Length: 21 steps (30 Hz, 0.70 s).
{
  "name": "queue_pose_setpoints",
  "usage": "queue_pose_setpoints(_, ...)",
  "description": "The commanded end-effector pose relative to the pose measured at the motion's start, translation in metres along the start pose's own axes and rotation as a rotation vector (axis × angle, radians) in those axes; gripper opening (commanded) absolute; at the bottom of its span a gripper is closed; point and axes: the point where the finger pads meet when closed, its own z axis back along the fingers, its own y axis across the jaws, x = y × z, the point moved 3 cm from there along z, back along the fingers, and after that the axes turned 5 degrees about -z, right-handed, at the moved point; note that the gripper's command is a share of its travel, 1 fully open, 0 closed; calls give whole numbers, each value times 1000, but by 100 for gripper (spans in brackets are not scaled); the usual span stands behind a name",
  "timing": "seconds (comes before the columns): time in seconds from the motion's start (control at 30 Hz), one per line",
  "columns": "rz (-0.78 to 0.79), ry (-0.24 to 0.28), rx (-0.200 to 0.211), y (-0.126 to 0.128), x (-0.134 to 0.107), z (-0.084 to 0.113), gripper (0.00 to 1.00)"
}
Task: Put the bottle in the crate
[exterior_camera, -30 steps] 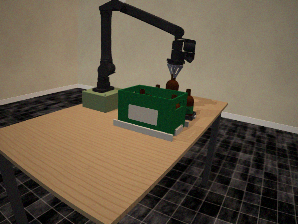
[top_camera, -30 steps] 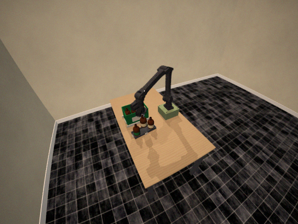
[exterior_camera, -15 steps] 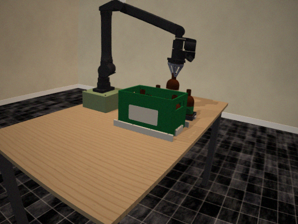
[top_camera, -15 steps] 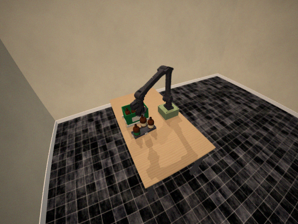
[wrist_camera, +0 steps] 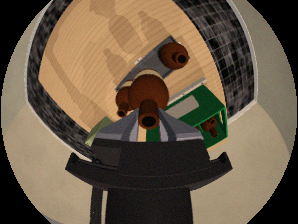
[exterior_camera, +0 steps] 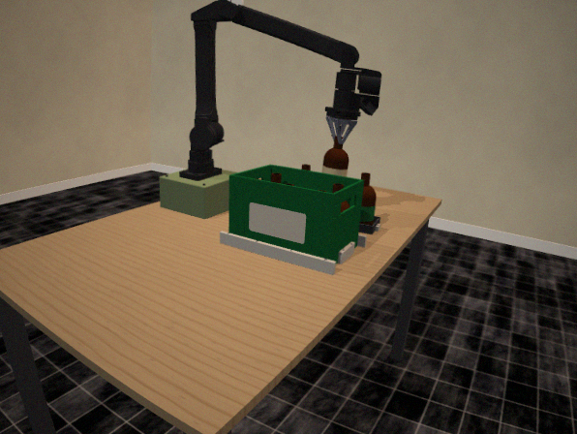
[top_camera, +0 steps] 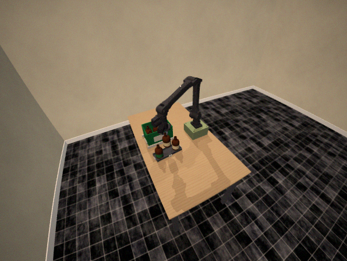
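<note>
The exterior view shows what the top view hides behind the arm: the claw [exterior_camera: 338, 138] points straight down and is clenched on the neck of a brown bottle [exterior_camera: 336, 159], which hangs upright in the air behind the far rim of the green crate [exterior_camera: 290, 213], its lower part hidden by that rim. From this side the crate shows a blank pale panel [exterior_camera: 277, 223] on its near wall and stands on a pale grey base strip [exterior_camera: 276, 252]; brown bottle tops [exterior_camera: 276, 177] poke above its rim. One more bottle with a green band [exterior_camera: 368, 200] stands just right of the crate on the dark tray [exterior_camera: 372, 226].

The top view gives the layout instead: the tray [top_camera: 174, 152] lies just in front of the crate [top_camera: 151, 139] on the wooden surface [top_camera: 204, 172], with a bottle at each end, [top_camera: 158, 151] and [top_camera: 175, 143], and the lifted one [top_camera: 166, 140] between them. The arm rises from an olive block [top_camera: 204, 131] near the surface's far edge.

The wrist view looks down past the fingers onto the gripped bottle's open mouth and rounded brown shoulder [wrist_camera: 149, 91], with another bottle [wrist_camera: 174, 55] beyond it and a corner of the crate [wrist_camera: 200, 106] to the right.

The bottles carry cream or green label bands; no writing can be read on any of them or on the crate's panel.
</note>
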Motion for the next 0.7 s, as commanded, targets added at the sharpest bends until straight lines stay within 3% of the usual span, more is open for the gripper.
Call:
queue_pose_setpoints(0.0, -12, -108, -53, -11, 24, 56, 0)
queue_pose_setpoints(0.67, -11, -108, -53, -10, 25, 74, 0)
